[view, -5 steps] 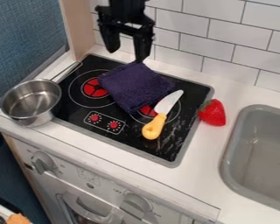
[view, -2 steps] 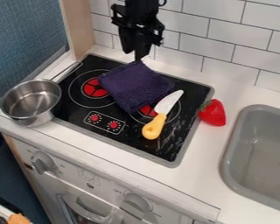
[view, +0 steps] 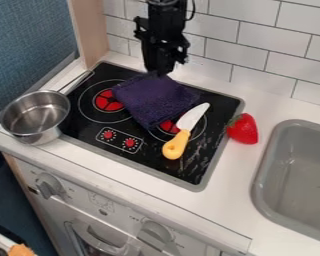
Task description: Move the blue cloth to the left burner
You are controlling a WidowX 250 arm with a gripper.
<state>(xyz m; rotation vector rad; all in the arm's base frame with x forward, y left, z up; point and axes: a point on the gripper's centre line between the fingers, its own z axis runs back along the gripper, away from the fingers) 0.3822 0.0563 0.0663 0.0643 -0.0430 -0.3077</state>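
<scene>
While the dark blue cloth [view: 152, 100], nubby and roughly square, lies on the glossy black stovetop [view: 122, 127], partly covering the left burner [view: 108, 102], the angular gripper [view: 157, 72] is at its back edge; whether it is spread or closed I cannot tell; compared with the earlier frames, it is lower and turned; the smooth-bladed knife [view: 177, 144] and round metal pan [view: 34, 131] are unmoved.
</scene>
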